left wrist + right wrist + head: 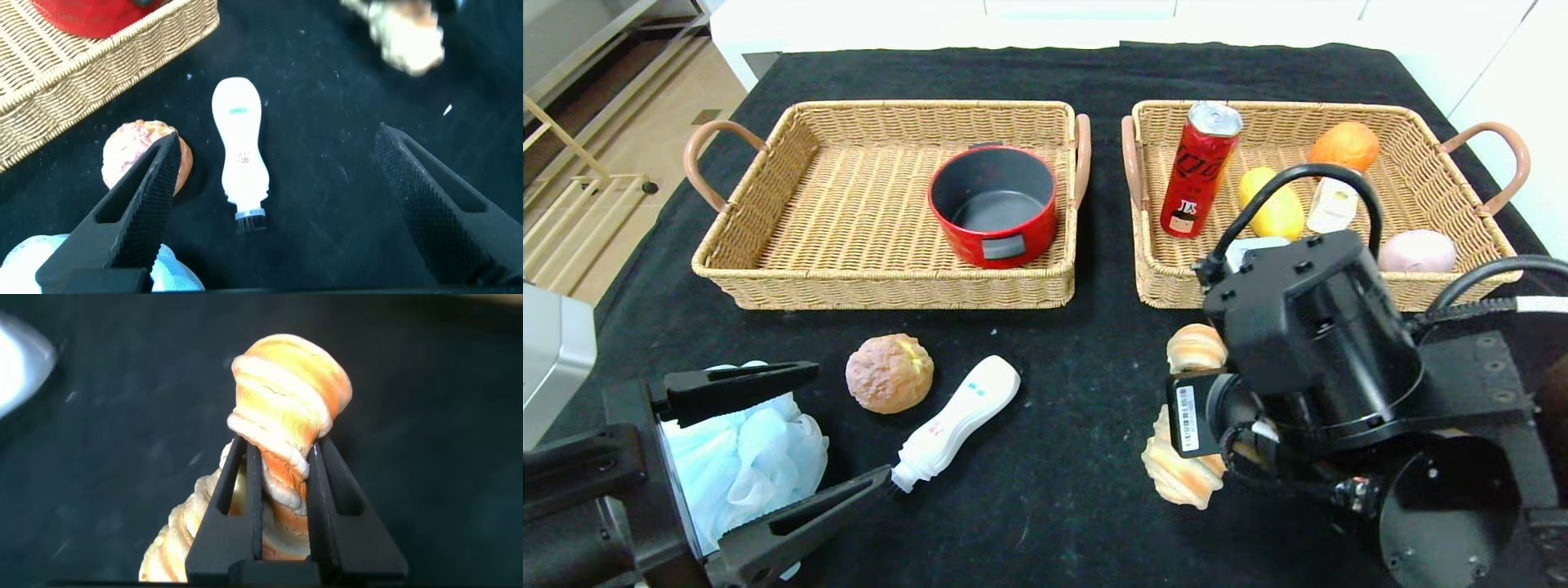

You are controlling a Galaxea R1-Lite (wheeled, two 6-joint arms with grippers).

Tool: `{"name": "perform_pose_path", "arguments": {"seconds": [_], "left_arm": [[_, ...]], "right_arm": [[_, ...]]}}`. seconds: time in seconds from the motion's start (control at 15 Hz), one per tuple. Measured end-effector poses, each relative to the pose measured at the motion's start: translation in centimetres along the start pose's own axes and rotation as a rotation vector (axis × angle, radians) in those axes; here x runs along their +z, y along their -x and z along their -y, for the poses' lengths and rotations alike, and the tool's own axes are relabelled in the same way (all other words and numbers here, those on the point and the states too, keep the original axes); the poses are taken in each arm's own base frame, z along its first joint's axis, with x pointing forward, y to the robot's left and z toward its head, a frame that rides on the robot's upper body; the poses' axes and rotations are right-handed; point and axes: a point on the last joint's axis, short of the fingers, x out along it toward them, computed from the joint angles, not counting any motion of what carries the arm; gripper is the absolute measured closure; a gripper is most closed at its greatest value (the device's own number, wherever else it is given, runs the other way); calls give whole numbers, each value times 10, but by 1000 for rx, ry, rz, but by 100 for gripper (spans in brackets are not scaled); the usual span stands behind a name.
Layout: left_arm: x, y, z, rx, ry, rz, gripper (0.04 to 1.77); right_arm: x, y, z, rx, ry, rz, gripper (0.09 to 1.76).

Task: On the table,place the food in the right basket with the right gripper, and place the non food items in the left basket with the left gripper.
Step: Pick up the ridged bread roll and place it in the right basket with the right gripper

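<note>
Here two wicker baskets sit on the black tabletop: the left basket (849,204) holds one red pot (994,204), the right basket (1421,180) one can (1201,167), a lemon (1272,204), an orange (1344,145) and two pale items. One croissant (282,416), ridged and golden, is clamped mid-body in the right gripper (282,478) jaws before the right basket. The left gripper (776,441) stands with jaws apart over a blue pouf (739,457), near one bun (889,372) and one white brush (956,420)

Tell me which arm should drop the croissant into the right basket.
Right. The right gripper is already shut on the croissant, close to the right basket; the left gripper stands open over the blue bath puff.
</note>
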Motion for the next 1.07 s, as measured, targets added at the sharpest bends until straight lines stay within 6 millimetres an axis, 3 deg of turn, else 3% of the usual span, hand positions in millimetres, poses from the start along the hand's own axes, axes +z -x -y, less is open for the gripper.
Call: {"name": "perform_pose_path", "arguments": {"seconds": [0.33, 0.87, 1.07], "left_arm": [[0, 0, 0, -1, -2, 0, 9], [0, 0, 0, -2, -3, 1, 9], [0, 0, 0, -2, -3, 1, 9]], "right_arm": [[24, -1, 37, -61, 44, 37, 144], [68, -14, 119, -24, 104, 60, 145], [90, -14, 137, -27, 103, 118, 145]]}}
